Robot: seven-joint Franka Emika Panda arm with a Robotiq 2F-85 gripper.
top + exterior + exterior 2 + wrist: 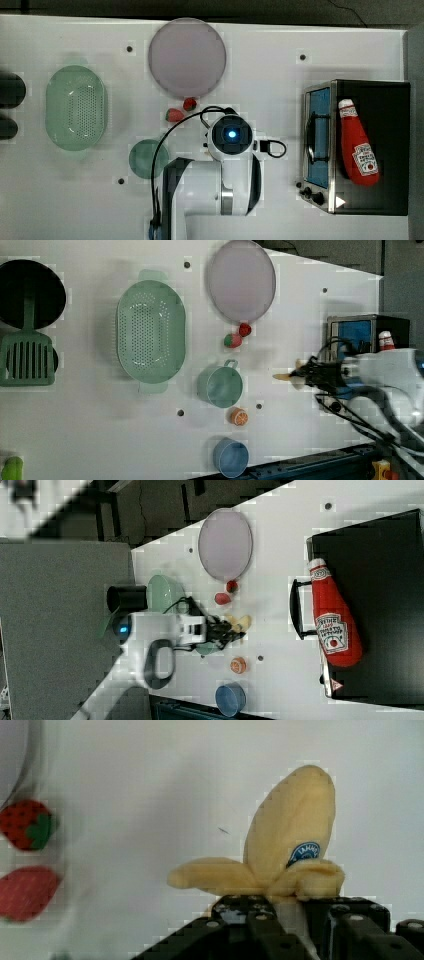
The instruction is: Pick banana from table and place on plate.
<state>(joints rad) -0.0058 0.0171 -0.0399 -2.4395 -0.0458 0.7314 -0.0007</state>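
- Looking at the top view, you see the plate [187, 57] lying beyond the arm's wrist.
- Left view: the banana [286, 376] sticks out of the gripper [303, 375], well apart from the plate [241, 280].
- Wrist view: the jaws pinch the banana [287, 850]; it looks plush, light and soft, so hold near its joined middle.

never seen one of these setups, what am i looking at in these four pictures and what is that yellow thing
It is one white robot arm working over a white table. Three cameras off the arm look at the scene from different sides; the fourth sits on the wrist and looks along the gripper. The yellow thing is a soft toy banana, gripped at its lower end. On the table lie a pale lilac plate, two toy strawberries, a mint-green perforated basket, a green cup, a blue cup and an orange slice. A ketchup bottle lies on a small oven.
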